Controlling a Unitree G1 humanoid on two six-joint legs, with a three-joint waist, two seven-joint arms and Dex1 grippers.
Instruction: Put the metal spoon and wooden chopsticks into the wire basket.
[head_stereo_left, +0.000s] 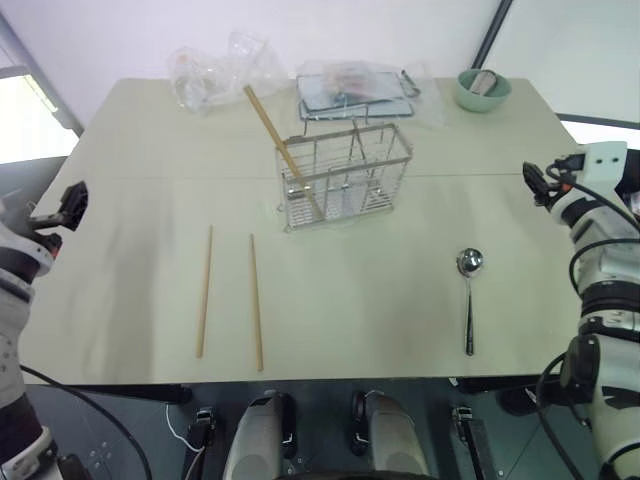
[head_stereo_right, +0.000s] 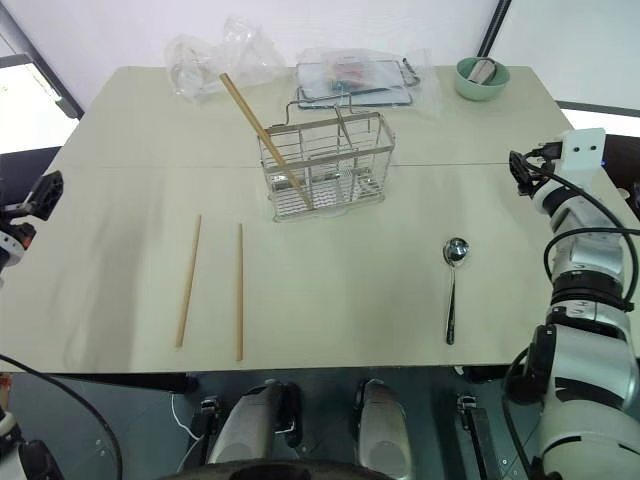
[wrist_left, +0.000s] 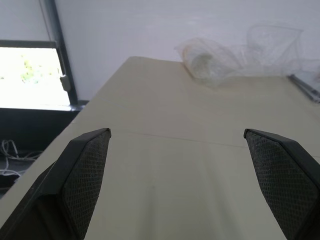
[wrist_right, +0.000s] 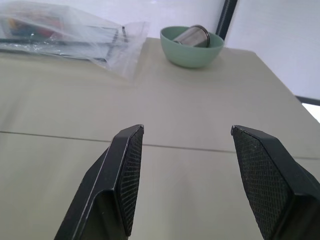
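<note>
Both hands, left (wrist_left: 175, 185) and right (wrist_right: 182, 175), hung released and empty. One light wooden chopstick (head_stereo_left: 282, 150) leaned in the silver wire basket (head_stereo_left: 345, 172) at upper centre; two chopsticks (head_stereo_left: 230, 295) lay lower left, the slim silver metal spoon (head_stereo_left: 469, 300) lower right on the bench (head_stereo_left: 380, 300). Thin, flat pieces could slip a pinch or topple the basket.

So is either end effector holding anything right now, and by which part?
Nothing is held. The left end effector and right end effector are both open and empty above the table.

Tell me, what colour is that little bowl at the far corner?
The bowl is pale green, clearest in the right wrist view.
</note>
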